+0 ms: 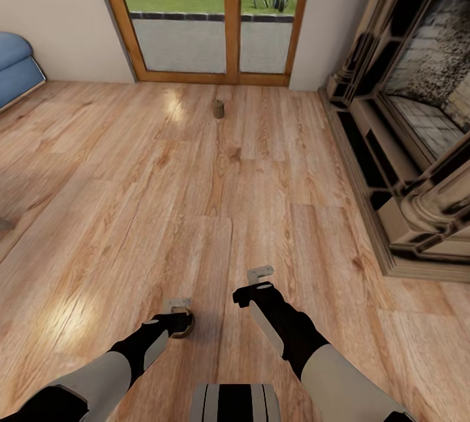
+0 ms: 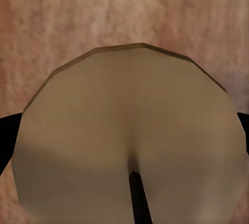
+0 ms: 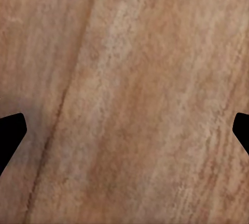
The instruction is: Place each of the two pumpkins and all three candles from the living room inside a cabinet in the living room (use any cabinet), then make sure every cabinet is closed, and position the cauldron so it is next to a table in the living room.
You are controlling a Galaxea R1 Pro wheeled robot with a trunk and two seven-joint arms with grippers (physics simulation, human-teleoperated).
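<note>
Nearest, item one: left gripper [image 1: 177,317], low over the wooden floor [image 1: 196,180], pinching a candle [image 1: 183,325]. The left wrist view confirms it: the candle's pale faceted end [image 2: 129,135] sits right up against the camera, a dark finger edge on each side of it. Judged light, rigid and smooth-sided, so liable to slip or twist if the pinch loosens; best held across the middle of the cylinder, flat facets against the pads, as appears to be the case.

Item two: right gripper [image 1: 260,279], just beside the left and a little ahead, spread wide and carrying nothing. Its fingertips [image 3: 11,130] stand at opposite margins of the right wrist view, with bare planks between.

Item three: second candle [image 1: 218,108], standing upright and alone on the floor, well ahead, near the glazed patio doors [image 1: 222,23]. Same handling judged: light, stiff, easily toppled by a glancing finger; take it from above, around the sides.

Item four: stone fireplace [image 1: 418,115], along the right. Blue sofa [image 1: 16,72], far left.
</note>
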